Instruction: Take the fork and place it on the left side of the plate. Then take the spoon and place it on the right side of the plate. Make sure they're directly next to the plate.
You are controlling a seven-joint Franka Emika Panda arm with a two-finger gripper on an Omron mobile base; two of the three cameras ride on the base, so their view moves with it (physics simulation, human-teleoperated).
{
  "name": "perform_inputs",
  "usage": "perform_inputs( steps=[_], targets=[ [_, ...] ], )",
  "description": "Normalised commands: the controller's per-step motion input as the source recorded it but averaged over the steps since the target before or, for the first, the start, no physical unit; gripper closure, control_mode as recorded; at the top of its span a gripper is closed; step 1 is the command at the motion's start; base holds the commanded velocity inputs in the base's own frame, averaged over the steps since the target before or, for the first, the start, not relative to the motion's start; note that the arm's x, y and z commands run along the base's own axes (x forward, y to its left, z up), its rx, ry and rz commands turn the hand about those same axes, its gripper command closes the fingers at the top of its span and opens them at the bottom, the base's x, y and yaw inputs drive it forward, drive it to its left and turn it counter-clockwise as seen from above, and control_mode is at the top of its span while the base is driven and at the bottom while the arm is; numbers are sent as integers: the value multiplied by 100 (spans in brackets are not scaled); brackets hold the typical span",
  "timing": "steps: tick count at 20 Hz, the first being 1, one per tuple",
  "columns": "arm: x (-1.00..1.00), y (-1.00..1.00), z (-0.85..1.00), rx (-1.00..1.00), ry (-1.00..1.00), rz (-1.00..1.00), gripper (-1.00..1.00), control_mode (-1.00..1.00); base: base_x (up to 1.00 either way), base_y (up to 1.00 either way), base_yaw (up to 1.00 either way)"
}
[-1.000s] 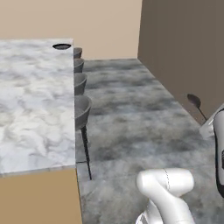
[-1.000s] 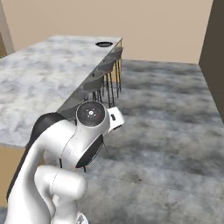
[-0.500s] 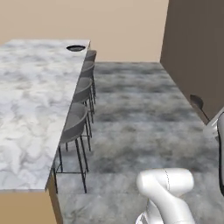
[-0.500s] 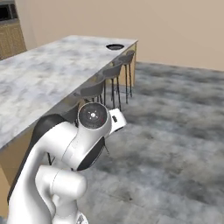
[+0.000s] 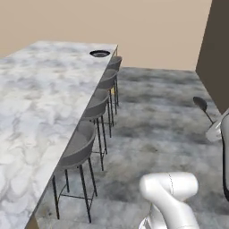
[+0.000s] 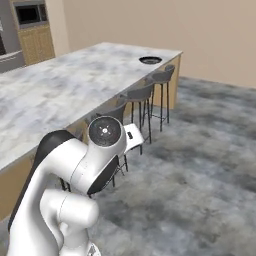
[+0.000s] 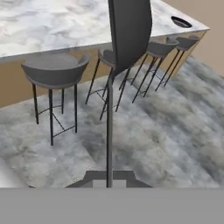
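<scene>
My gripper (image 7: 109, 180) is shut on the thin handle of the dark-grey spoon (image 7: 129, 30), whose bowl stands up large in the hand view. In the left base view the spoon (image 5: 201, 103) sticks up at the right edge, above the white hand (image 5: 217, 130). The small round plate (image 5: 99, 53) with its black rim lies at the far end of the marble counter, near the corner; it is also the plate (image 6: 150, 60) in the right base view and the plate (image 7: 181, 22) at the hand view's top right. I cannot make out the fork.
The long marble counter (image 5: 40, 103) runs away on the left. Several grey bar stools (image 5: 80, 147) line its side over the grey floor (image 5: 156, 120). A dark wall (image 5: 217, 53) rises at the right. Wooden cabinets with a microwave (image 6: 30, 15) stand at the back left.
The whole picture has shifted: the base has moved, so the counter, stools and plate now lie further along the view. The spoon stays in my shut gripper.
</scene>
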Motion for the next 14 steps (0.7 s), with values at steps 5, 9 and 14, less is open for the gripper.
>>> perform_inputs(
  steps=[5,9,14],
  targets=[
    [0,0,0,0,0,0,100,100,87,-61,29],
    [0,0,0,0,0,0,100,100,86,-61,29],
    [0,0,0,0,0,0,100,100,83,-68,26]
  ],
)
